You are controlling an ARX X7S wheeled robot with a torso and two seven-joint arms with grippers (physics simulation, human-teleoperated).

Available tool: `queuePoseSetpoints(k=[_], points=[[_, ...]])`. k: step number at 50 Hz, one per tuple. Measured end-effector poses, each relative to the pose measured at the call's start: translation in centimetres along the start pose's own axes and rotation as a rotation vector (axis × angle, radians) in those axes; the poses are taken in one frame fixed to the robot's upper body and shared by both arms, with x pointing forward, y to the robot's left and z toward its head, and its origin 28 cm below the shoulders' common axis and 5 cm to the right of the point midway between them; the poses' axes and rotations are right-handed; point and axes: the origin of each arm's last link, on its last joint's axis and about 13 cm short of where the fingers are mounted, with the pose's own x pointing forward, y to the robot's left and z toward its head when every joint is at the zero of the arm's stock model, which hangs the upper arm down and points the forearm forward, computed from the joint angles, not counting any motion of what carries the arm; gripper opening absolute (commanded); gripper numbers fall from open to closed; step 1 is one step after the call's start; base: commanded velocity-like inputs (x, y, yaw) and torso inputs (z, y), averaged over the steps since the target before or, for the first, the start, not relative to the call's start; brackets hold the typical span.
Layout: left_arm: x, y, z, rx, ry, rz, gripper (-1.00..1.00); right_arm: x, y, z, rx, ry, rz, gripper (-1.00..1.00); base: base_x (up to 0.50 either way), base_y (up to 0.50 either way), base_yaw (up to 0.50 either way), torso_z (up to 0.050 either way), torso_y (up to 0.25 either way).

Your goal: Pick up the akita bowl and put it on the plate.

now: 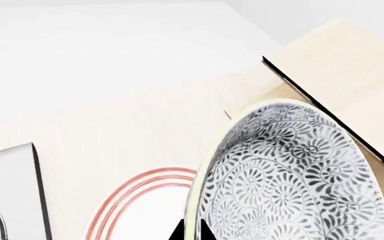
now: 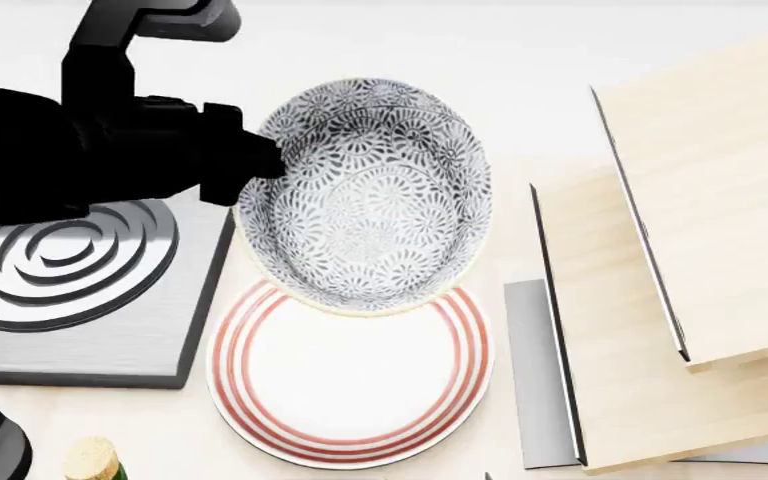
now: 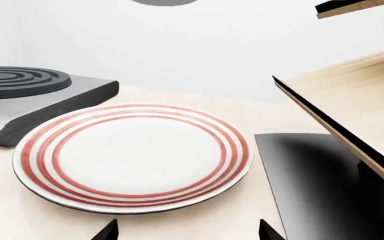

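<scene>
1. Hanging in the air, the akita bowl (image 2: pixel 364 200) is tilted, its patterned inside facing up and forward, held above the far edge of the plate (image 2: pixel 351 375).
2. Pinching the bowl's rim on its left side is the left hand (image 2: pixel 253 160); the grip looks thin, right at the edge.
3. Best, I'd say, to bring the bowl nearer over the plate's middle, level it, then lower slowly so the foot lands flat inside the red rings.
4. The right hand (image 3: pixel 186 232) waits low beside the plate, fingers spread, holding nothing.
5. Beside the plate on the worktop (image 2: pixel 518 250) sits the stove burner (image 2: pixel 64 260); wooden boards (image 2: pixel 704 200) lie on the other side.
</scene>
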Motion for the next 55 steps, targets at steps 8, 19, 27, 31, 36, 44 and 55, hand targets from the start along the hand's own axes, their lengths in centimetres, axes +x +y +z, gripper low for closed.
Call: queuePoseSetpoints(k=[8,19,27,31,36,44,55], points=[[0.9,0.1,-0.6,0.012,-0.001,-0.001,-1.0,0.0,0.1,-0.2,-0.001,0.004,0.003,1.0,0.0,0.0,0.0,0.002,-0.075],[1.5,0.4,-1.1,0.005,-0.017,0.012,-1.0,-0.1,0.2,-0.4,-0.002,0.011,0.007,1.0,0.0,0.0,0.0,0.001,-0.031],[1.8,0.6,-1.3,0.002,-0.035,0.019,-1.0,-0.1,0.2,-0.4,-0.001,0.01,0.009,1.0,0.0,0.0,0.0,0.0,0.0],[1.9,0.6,-1.3,0.015,-0.043,0.026,-1.0,-0.1,0.2,-0.4,-0.002,0.009,0.009,1.0,0.0,0.0,0.0,0.002,-0.03],[2.0,0.7,-1.4,0.027,-0.056,0.035,-1.0,0.0,0.3,-0.1,0.008,-0.008,0.013,1.0,0.0,0.0,0.0,0.006,-0.113],[2.2,0.8,-1.5,0.013,-0.065,0.045,-1.0,0.0,0.2,-0.1,0.005,-0.008,0.011,1.0,0.0,0.0,0.0,0.0,0.0],[2.7,1.2,-1.8,0.005,-0.078,0.075,-1.0,0.1,0.2,0.0,0.007,-0.011,0.013,1.0,0.0,0.0,0.0,0.0,-0.019]])
